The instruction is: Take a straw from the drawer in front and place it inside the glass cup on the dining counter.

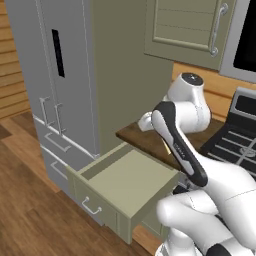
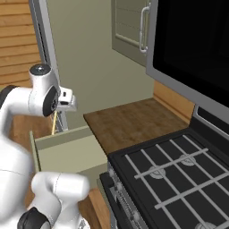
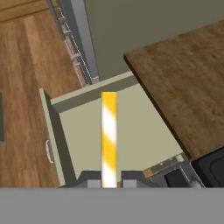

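Straw [image 3: 109, 138] clamped in closed gripper [image 3: 109, 183], raised above open drawer [image 3: 118, 131].

Gripper shut tight on the lower end of the straw, fingertips [image 3: 93, 183] pressed against it on either side in the hand view. Straw banded yellow and white, projecting straight out from the fingertips, clear of the drawer floor. In the right base view, thin pale straw [image 2: 53, 123] hanging below the gripper [image 2: 67, 103], above the rear edge of the drawer [image 2: 67, 150]. In the left base view, drawer [image 1: 125, 182] pulled well out of the sage-green cabinet, small silver bar handle [image 1: 91, 205] on the front panel. Brown wood countertop [image 2: 129, 123] just beside the drawer, next to a black stove [image 2: 179, 174]. Grey fridge [image 1: 55, 75] to the left of the drawer. Wood-plank floor [image 1: 25, 200] below.
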